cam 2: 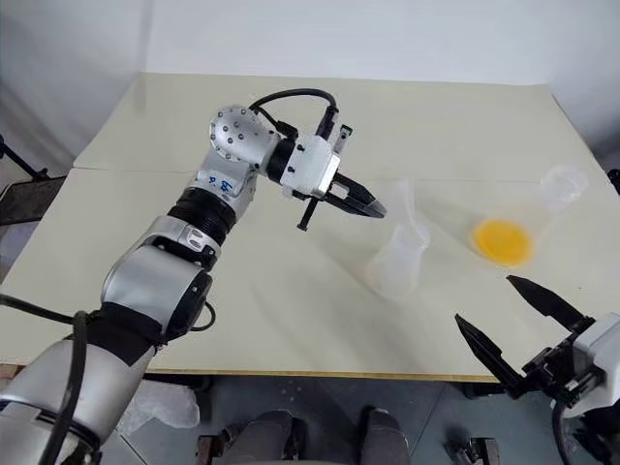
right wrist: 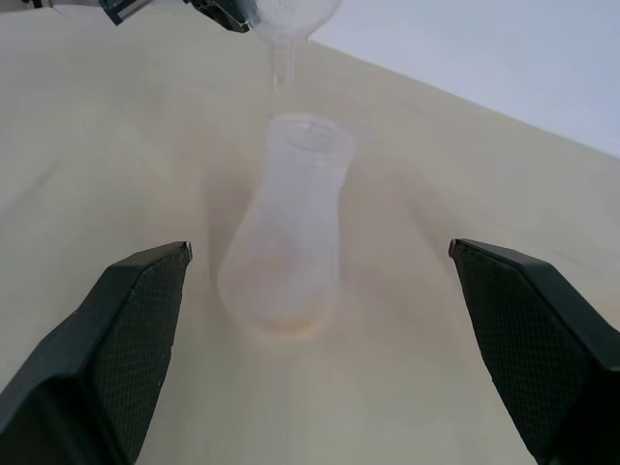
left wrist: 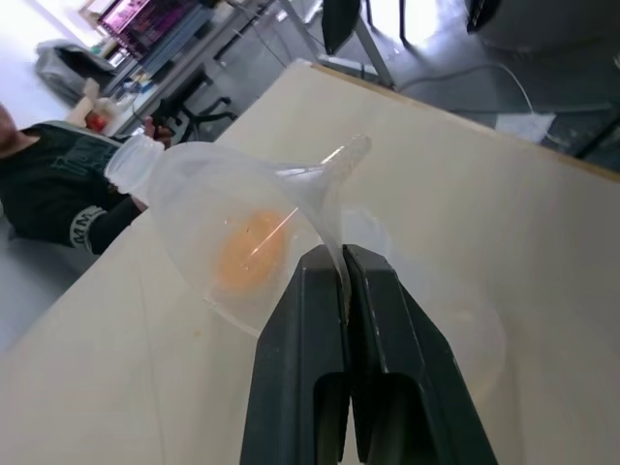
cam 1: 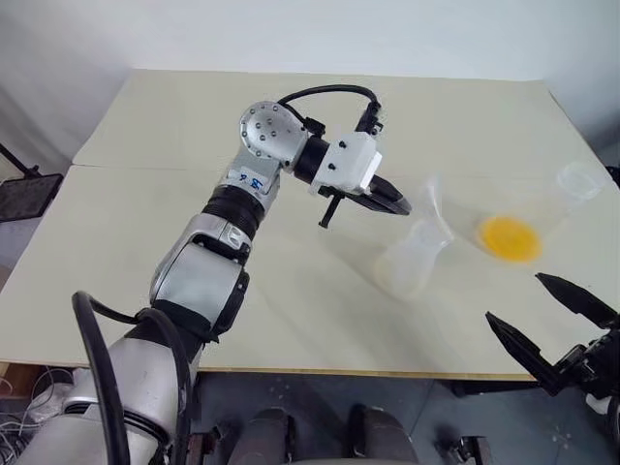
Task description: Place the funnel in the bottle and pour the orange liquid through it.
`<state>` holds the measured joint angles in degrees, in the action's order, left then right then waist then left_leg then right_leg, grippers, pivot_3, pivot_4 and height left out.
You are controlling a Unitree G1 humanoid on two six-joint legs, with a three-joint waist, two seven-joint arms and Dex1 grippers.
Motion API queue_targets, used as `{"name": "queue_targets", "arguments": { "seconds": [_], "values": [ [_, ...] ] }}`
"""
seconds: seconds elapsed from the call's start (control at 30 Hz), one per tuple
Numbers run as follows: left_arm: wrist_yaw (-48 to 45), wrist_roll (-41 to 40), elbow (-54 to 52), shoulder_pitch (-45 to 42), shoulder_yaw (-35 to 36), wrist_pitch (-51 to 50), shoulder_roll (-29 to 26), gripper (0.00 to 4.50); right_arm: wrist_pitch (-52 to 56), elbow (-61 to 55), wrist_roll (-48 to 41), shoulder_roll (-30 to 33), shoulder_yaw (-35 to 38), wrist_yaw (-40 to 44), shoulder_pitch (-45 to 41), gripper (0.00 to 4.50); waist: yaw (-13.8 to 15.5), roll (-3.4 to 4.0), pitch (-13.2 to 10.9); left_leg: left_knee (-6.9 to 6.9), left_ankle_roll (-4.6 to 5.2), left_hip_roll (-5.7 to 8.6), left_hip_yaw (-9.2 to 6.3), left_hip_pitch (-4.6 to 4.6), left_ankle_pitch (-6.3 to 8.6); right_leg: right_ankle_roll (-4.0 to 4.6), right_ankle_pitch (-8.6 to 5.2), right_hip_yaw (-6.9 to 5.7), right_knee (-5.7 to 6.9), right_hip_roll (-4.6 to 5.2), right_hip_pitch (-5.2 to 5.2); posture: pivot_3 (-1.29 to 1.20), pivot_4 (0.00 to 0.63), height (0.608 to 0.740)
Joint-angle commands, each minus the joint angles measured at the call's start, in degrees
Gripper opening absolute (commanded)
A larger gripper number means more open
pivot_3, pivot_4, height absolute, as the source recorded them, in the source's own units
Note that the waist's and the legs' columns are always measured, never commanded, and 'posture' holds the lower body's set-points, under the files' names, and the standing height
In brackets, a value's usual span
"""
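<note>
Left gripper [cam 1: 399,203]: clamped on the funnel [left wrist: 242,232], its two black fingers [left wrist: 320,320] pressed together on the thin rim wall, as the left wrist view shows. It hangs in the air above the middle of the desk [cam 1: 194,126], clear of the surface.

Funnel: held aloft past the left fingertips, wide rim up at the gripper and narrow spout [left wrist: 344,155] pointing down. In the head views it reads as a faint clear shape [cam 1: 433,199] right at the fingertips, above the bottle's mouth and just to its right.

Bottle [cam 1: 412,260]: frosted, standing upright on the desk nearer the front edge than the back, right of centre. It sits below and just beyond the left gripper, apart from it. In the right wrist view the bottle [right wrist: 291,232] stands midway between the right fingers, well ahead of them, with the spout [right wrist: 283,60] hanging over its open mouth and not yet in it.

Orange liquid [cam 1: 510,238]: in a clear flask standing upright towards the desk's right edge. It stands near the bottle on the right, untouched by either gripper.

Right gripper [cam 1: 552,320]: spread wide and holding nothing, off the front right corner of the desk, well apart from the bottle and near the flask.
</note>
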<state>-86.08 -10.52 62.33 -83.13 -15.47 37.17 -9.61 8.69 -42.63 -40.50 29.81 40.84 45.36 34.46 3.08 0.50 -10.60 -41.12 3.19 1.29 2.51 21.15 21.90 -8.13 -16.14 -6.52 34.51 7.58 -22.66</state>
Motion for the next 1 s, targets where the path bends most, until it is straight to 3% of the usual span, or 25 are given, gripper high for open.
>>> {"name": "queue_targets", "arguments": {
  "seconds": [0.03,0.7,1.0],
  "values": [
    [-6.4,-0.5,1.3,-2.3,-1.0,2.5,0.1,0.06,-1.8,-2.2,0.7,-1.2,-0.6,-0.8,0.7,4.50,0.0,0.00,0.0,0.00,0.00,0.00,0.01,-0.01,0.00,0.00,0.00,0.00,0.00,0.00,0.00,0.00,0.150,0.740],
    [1.2,10.0,9.0,-5.3,2.4,5.3,0.7,0.06,-3.1,-2.7,2.5,-3.0,-2.8,-2.3,1.8,4.50,0.1,0.00,0.0,0.00,0.07,0.01,0.03,0.03,0.02,0.00,0.00,0.01,-0.05,0.00,0.00,0.00,0.150,0.740],
    [-3.8,6.9,8.6,-6.5,7.8,1.7,1.8,0.06,-3.7,-3.6,2.6,-4.0,-2.7,-2.8,3.4,4.50,0.0,0.00,0.0,0.00,0.08,0.00,0.04,0.03,0.02,0.00,0.00,0.02,-0.05,0.00,0.00,0.00,0.150,0.740]
  ]
}}
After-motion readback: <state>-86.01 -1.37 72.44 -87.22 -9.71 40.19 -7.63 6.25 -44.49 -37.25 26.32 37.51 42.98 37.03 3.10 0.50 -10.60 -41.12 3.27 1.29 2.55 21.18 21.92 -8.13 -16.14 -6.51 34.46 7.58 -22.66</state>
